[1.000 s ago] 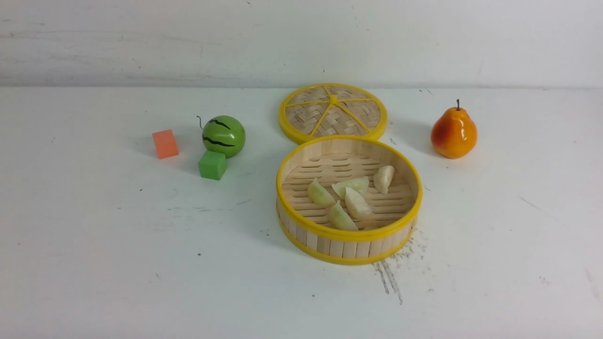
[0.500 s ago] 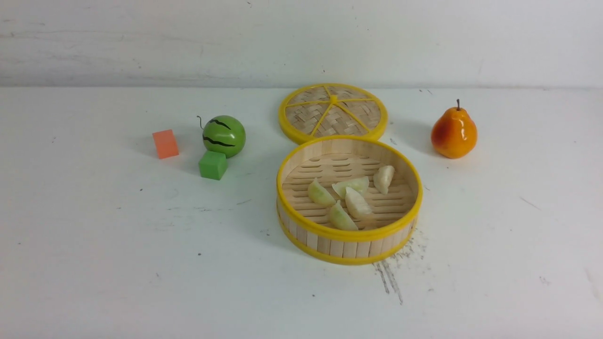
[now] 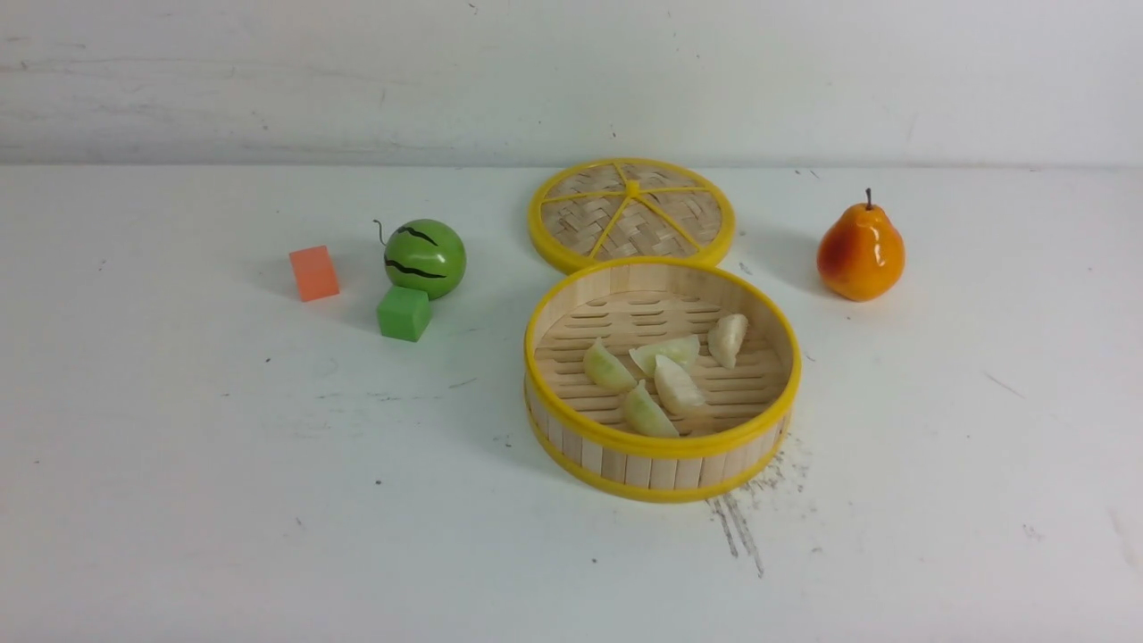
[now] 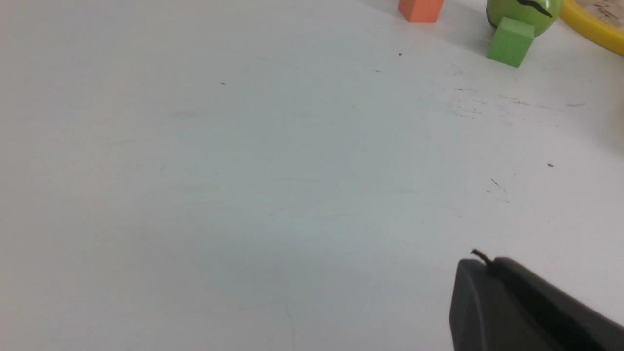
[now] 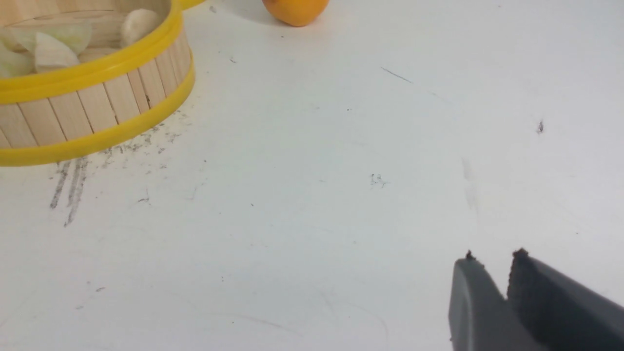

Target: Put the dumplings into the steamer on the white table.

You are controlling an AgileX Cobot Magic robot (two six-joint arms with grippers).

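Front view: steamer [image 3: 662, 446] right of table [image 3: 179, 500] centre, five dumplings [image 3: 677, 386] inside; lid [image 3: 630, 212] touching at its 12 o'clock, pear [image 3: 860, 251] at 2, watermelon [image 3: 424, 258], green cube [image 3: 404, 313], orange cube [image 3: 313, 273] near 10. Left wrist view: left gripper [image 4: 487, 265] pressed together, empty, over bare table. Right wrist view: right gripper [image 5: 492, 268] slightly spread, empty, well apart from steamer.

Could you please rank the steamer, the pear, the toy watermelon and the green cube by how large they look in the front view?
1. steamer
2. pear
3. toy watermelon
4. green cube
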